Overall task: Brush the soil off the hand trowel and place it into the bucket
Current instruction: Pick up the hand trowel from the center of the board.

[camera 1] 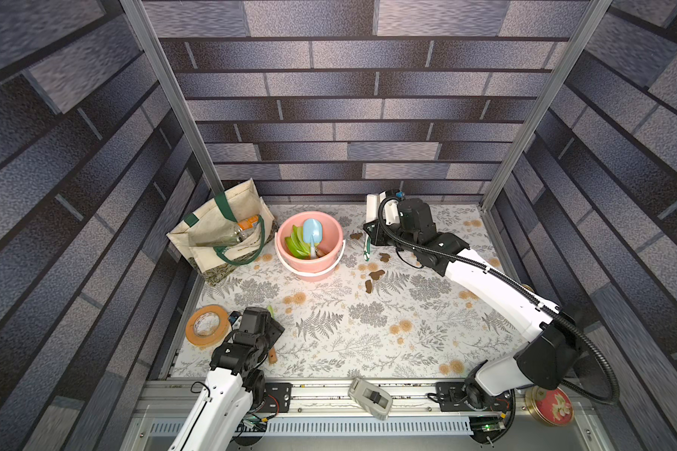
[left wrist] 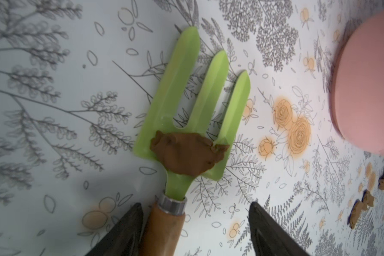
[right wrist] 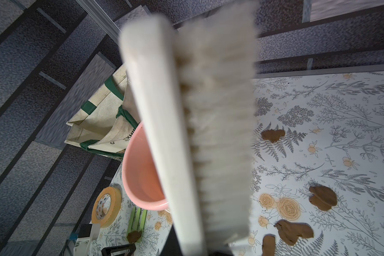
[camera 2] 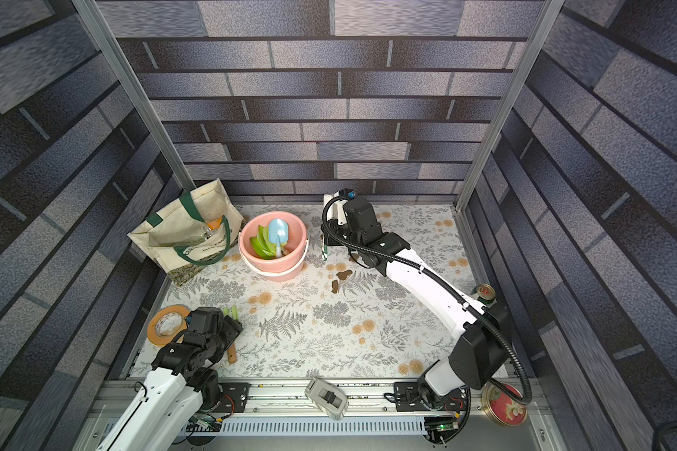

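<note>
Two white-and-black robot arms over a bench [camera 1: 368,332], one folded near, one stretched far.
Left arm [camera 1: 219,386] bent close to its base, wrist angled down, its tool [left wrist: 195,206] low over the bench with fingers [left wrist: 124,232] spread wide; right arm [camera 1: 485,281] reaches toward the far edge, its tool [camera 1: 373,234] clamped tight on a brush [right wrist: 186,133].

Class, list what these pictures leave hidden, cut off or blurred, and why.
Top views: the left arm hides most of the green fork.
Left wrist view: the fork's handle runs off the edge between the left claw's fingers.
Right wrist view: the blurred brush hides part of the bucket.
</note>
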Controlling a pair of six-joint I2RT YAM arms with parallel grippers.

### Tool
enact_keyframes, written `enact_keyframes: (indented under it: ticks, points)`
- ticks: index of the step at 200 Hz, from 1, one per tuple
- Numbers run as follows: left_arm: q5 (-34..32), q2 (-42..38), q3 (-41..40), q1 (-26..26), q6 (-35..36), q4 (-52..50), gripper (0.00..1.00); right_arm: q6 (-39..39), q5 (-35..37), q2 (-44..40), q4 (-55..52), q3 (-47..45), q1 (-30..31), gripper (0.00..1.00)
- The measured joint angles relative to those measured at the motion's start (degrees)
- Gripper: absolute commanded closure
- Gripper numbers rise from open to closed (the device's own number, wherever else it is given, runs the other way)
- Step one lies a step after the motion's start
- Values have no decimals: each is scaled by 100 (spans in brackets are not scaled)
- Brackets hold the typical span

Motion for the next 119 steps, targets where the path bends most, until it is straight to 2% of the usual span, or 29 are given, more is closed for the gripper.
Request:
enact_keyframes:
  ticks: [28, 62, 89, 106, 119]
  points:
    - [-142, 326, 85, -275, -52, -17, 33, 39, -109, 114, 0, 0, 0, 95]
    - [-570, 1624, 553, -800, -184, -195, 33, 37, -192, 140, 0, 0, -9, 95]
    - [-879, 2522, 885, -1281, -304, -365, 45, 37, -282, 140, -2, 0, -35, 95]
    - [-962, 2741, 957, -1377, -367, -393, 55, 37, -323, 140, -9, -7, -42, 95]
    - [-1001, 2769, 962, -1414, -417, -420, 57, 37, -330, 138, -9, -24, -50, 95]
